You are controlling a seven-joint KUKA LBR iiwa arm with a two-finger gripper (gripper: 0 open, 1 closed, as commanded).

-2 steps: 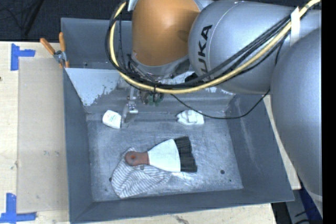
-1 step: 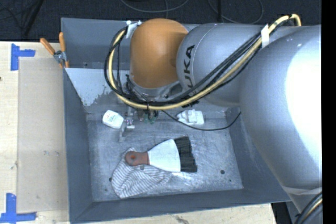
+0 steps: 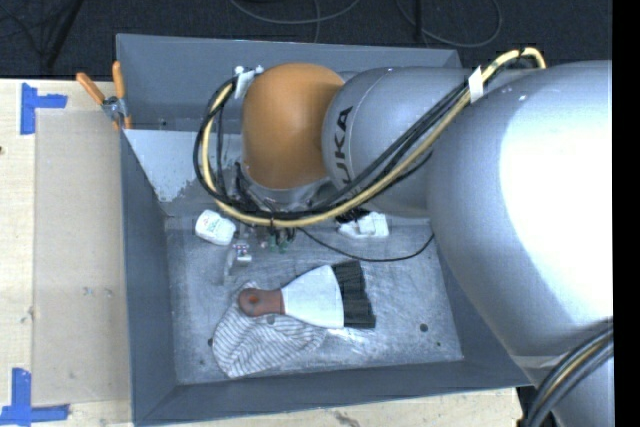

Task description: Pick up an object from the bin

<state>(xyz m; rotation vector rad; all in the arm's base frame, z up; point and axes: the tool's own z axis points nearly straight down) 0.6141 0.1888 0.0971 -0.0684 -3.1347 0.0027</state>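
Note:
My gripper [image 3: 240, 261] reaches down from under the arm's wrist to the left middle of the bin floor. Just in front of it lies a brush [image 3: 312, 299] with a brown handle, a white body and black bristles. The handle's end points left, in front of the gripper, with a small gap between them. A small white block [image 3: 213, 227] sits to the gripper's back left. A grey-striped cloth [image 3: 262, 342] lies crumpled under and in front of the brush.
Another small white thing [image 3: 365, 226] lies at the back right, partly under the arm and its cables. The big arm covers the bin's right side and back. Bare floor shows at the front right and far left.

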